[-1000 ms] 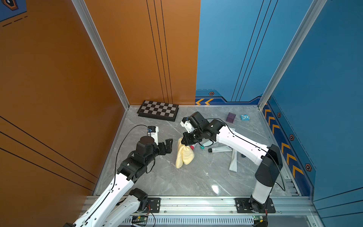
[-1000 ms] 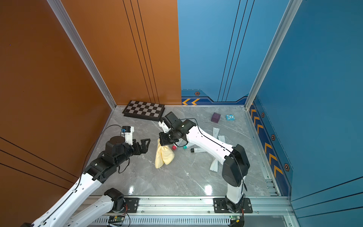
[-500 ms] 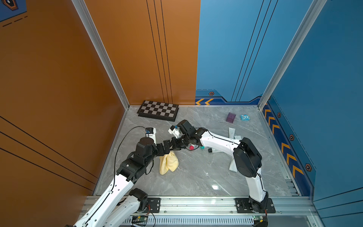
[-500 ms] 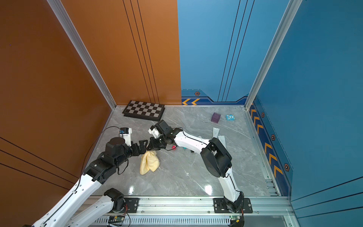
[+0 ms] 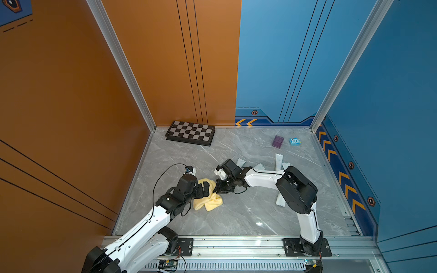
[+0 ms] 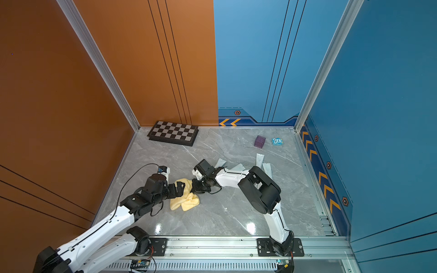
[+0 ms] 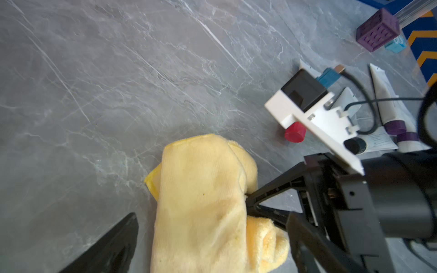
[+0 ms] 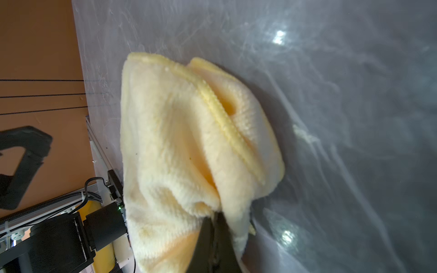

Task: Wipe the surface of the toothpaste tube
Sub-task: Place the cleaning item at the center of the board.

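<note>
Right pincer (image 5: 216, 188) is shut tight on a fold of the yellow cloth (image 5: 210, 202). The right wrist view shows the tips (image 8: 214, 219) pinching the cloth's (image 8: 177, 141) edge, with the rest bunched in thick folds beyond them. Left pincer (image 5: 205, 188) is wide open and holds nothing. In the left wrist view its two fingers (image 7: 113, 245) stand on either side of the cloth (image 7: 201, 201), and whether they touch it can't be told. The two pincers meet nearly tip to tip over the cloth, left of the tabletop's (image 5: 236, 212) middle. The lower cloth is heaped low at the tabletop; resting or just clear, can't tell.

Toothpaste tubes (image 5: 278, 160): several pale ones lie flat on the tabletop behind and under the right arm, apart from the cloth. Which one is the task's tube can't be told. The left wrist view shows a red cap (image 7: 294, 133) nearest the cloth, partly hidden by the right arm's camera block. Past it are a black cap (image 7: 354, 145) and a purple-capped tube (image 7: 383, 89). Another tube (image 5: 281, 199) pokes out under the right arm's elbow.

Further out, a chessboard (image 5: 190, 133) lies against the orange back wall. A purple cube (image 5: 277, 141) and a small blue box (image 5: 295, 141) sit side by side near the back right corner. Both top views agree: cloth (image 6: 186, 201), right pincer (image 6: 194, 185), tubes (image 6: 259, 159), chessboard (image 6: 173, 133).
</note>
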### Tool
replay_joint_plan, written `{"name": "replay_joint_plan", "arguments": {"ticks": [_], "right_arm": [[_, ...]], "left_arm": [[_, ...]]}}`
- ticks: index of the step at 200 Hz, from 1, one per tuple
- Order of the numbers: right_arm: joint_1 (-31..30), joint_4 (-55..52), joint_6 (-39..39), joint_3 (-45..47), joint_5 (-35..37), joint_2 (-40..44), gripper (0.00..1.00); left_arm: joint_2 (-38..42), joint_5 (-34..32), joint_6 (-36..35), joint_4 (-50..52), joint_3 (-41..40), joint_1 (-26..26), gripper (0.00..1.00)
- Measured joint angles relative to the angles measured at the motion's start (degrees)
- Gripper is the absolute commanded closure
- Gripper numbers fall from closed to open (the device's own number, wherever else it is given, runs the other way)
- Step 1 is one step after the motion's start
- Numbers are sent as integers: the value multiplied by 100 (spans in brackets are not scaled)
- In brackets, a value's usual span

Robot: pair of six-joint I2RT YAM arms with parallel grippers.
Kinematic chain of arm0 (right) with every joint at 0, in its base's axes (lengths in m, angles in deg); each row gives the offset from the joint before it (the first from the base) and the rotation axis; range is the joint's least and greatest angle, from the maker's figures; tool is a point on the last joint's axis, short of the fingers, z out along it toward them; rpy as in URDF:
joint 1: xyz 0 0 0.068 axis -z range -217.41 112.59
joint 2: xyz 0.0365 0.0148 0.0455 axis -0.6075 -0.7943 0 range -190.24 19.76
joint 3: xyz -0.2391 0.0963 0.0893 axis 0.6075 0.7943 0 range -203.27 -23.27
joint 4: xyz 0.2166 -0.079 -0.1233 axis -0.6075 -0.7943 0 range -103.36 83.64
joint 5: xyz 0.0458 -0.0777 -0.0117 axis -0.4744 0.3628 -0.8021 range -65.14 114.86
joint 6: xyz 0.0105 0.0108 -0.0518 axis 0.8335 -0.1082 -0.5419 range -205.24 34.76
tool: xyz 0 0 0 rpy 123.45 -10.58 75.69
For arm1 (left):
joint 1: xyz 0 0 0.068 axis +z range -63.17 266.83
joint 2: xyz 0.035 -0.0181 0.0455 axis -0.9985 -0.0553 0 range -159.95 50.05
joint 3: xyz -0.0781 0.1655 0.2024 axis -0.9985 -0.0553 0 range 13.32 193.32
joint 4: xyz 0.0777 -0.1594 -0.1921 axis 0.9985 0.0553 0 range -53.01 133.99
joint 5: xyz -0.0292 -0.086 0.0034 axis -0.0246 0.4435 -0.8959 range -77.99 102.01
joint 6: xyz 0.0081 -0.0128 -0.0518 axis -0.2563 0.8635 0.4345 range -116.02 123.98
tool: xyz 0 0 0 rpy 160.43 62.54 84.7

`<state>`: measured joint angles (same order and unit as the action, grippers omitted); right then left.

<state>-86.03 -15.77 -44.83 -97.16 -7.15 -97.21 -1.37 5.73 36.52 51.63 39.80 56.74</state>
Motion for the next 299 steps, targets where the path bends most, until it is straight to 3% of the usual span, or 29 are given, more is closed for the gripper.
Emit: {"name": "replay_joint_plan", "arguments": {"ticks": [23, 72, 79, 122, 161, 201, 258, 299], "right_arm": [[33, -61, -52, 59, 111, 48, 100], [31, -63, -122, 76, 188, 55, 100], [33, -63, -140, 81, 188, 59, 100], [42, -103, -160, 83, 212, 72, 95], [160, -282, -197, 164, 229, 352, 80], [476, -675, -341, 352, 254, 1228, 61], [1502, -970, -507, 772, 382, 2312, 55], [1679, -1158, -660, 1038, 376, 2470, 55]], "left_arm": [[-190, 52, 151, -409, -275, -116, 0], [-973, 66, 328, -927, -466, -501, 13], [-1117, 26, 328, -925, -448, -605, 20], [-1980, -361, 245, -870, -70, -979, 28], [-2656, -883, 199, -883, 337, -1226, 28], [-2924, -1141, 203, -1128, 415, -1274, 27], [-3008, -1226, 205, -1250, 439, -1272, 26], [-2643, -1290, 404, -1139, 170, -1224, 22]]}}
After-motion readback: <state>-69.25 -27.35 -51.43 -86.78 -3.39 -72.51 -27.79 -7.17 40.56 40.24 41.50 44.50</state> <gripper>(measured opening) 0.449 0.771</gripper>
